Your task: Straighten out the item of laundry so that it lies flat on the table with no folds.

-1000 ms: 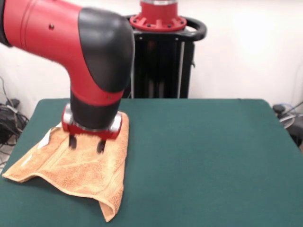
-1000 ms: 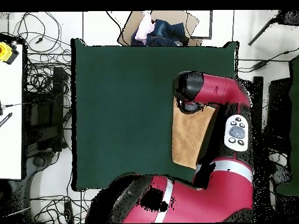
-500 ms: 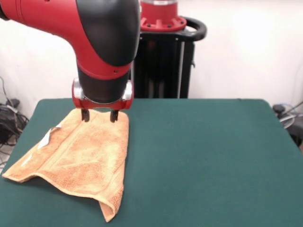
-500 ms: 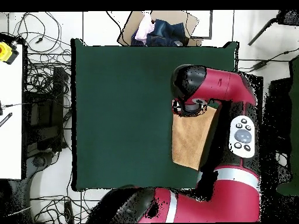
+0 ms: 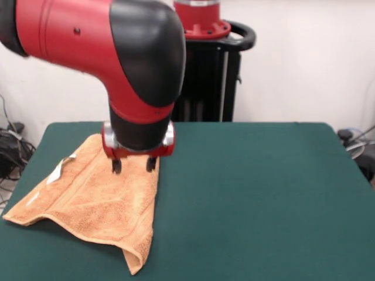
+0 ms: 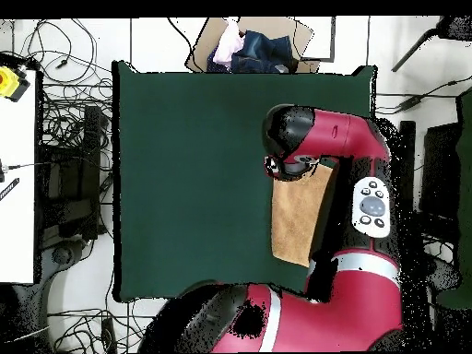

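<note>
Clearly soft and limp, the towel [image 5: 96, 202] lies folded double at the table's [image 5: 252, 193] edge, best pinched at a top-layer corner by the gripper [image 5: 134, 166], hovering spread and empty above it.

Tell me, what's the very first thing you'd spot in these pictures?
The big red and black robot arm grabs the eye first, reaching down from above at the left. Its tool hangs open over the near edge of an orange towel lying folded and rumpled at the left side of the dark green table. From overhead, a box of bunched clothes sits just beyond the table's edge farthest from the robot.
</note>
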`<state>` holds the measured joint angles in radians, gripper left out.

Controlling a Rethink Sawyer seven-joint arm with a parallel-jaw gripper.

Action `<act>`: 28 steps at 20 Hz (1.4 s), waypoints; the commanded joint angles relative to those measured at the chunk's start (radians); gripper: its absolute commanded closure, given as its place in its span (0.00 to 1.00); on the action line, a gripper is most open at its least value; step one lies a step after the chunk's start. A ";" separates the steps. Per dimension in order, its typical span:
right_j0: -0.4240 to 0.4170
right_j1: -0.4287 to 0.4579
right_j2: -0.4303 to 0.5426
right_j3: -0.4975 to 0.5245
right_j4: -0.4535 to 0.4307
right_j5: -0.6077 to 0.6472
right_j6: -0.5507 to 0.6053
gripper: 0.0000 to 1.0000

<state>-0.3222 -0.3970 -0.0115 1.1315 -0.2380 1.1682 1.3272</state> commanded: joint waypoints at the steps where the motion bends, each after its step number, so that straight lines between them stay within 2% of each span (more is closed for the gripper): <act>1: 0.003 0.159 0.109 -0.037 -0.064 -0.146 -0.030 0.00; 5: 0.007 0.215 0.111 -0.087 -0.060 -0.184 -0.019 0.00; 20: 0.013 0.280 0.103 -0.159 -0.035 -0.240 -0.005 0.00; 28: 0.015 0.317 0.101 -0.188 -0.056 -0.323 0.006 0.00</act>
<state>-0.3191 -0.1562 0.0022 0.9608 -0.2380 1.0225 1.3275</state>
